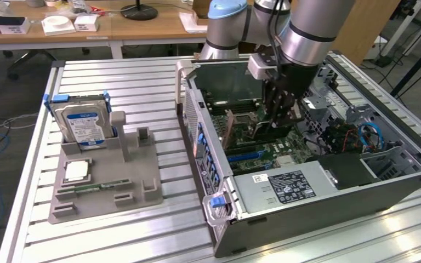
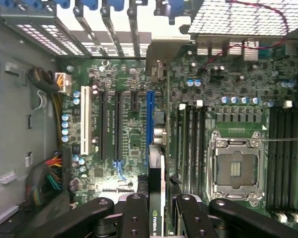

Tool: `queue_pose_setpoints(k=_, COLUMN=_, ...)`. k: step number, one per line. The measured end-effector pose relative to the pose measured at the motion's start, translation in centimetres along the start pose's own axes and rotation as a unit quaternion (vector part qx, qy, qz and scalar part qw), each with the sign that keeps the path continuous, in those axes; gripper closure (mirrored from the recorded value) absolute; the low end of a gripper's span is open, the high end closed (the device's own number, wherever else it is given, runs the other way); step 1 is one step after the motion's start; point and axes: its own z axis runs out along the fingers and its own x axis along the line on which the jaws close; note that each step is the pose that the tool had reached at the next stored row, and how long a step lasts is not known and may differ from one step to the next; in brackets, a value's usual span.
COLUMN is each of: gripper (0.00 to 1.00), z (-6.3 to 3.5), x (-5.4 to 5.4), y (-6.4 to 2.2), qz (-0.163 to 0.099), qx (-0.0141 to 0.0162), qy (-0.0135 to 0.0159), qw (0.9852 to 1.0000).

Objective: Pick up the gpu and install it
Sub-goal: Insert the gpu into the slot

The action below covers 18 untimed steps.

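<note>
Jaws of the gripper (image 2: 157, 208) clench the gpu (image 2: 156, 198) edge-on above the motherboard (image 2: 124, 124), just over the blue slot (image 2: 150, 124), inside the open computer case (image 1: 269, 219).

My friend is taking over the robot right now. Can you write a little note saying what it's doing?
Hand: shut on the graphics card, holding it edge-on.
Where: the hand is down inside the open computer case, with the card above the main board, near the blue slot.
Done: the card is picked up and brought into the case.
Left: the card is not seated in a slot yet.
Also: the hard drive stands in the grey holder outside the case.
</note>
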Motion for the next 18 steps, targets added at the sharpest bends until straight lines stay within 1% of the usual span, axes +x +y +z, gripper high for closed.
queue_pose_setpoints(k=3, gripper=0.74, z=0.40, x=0.5, y=0.09, qz=-0.004, qx=-0.0009, qy=-0.0001, qw=1.0000)
queue_pose_setpoints(k=5, gripper=0.74, z=0.60, x=0.7, y=0.43, qz=-0.005, qx=0.0006, qy=-0.0001, qw=1.0000)
queue_pose_setpoints(k=7, gripper=0.74, z=0.87, x=0.7, y=0.99, qz=-0.005, qx=0.0020, qy=-0.0003, qw=1.0000)
queue_pose_setpoints(k=8, gripper=0.74, z=1.00, x=0.7, y=1.25, qz=-0.005, qx=0.0033, qy=-0.0001, qw=1.0000)
queue_pose_setpoints(k=10, gripper=0.74, z=1.23, x=0.7, y=1.67, qz=-0.005, qx=0.0072, qy=-0.0001, qw=1.0000)
queue_pose_setpoints(k=14, gripper=0.74, z=1.66, x=0.7, y=1.90, qz=-0.007, qx=0.0154, qy=0.0000, qw=0.9999)
queue_pose_setpoints(k=15, gripper=0.74, z=1.72, x=0.7, y=2.01, qz=-0.007, qx=0.0168, qy=0.0001, qw=0.9998)
queue_pose_setpoints(k=18, gripper=0.74, z=1.79, x=0.5, y=2.26, qz=-0.005, qx=0.0174, qy=-0.0005, qw=0.9998)
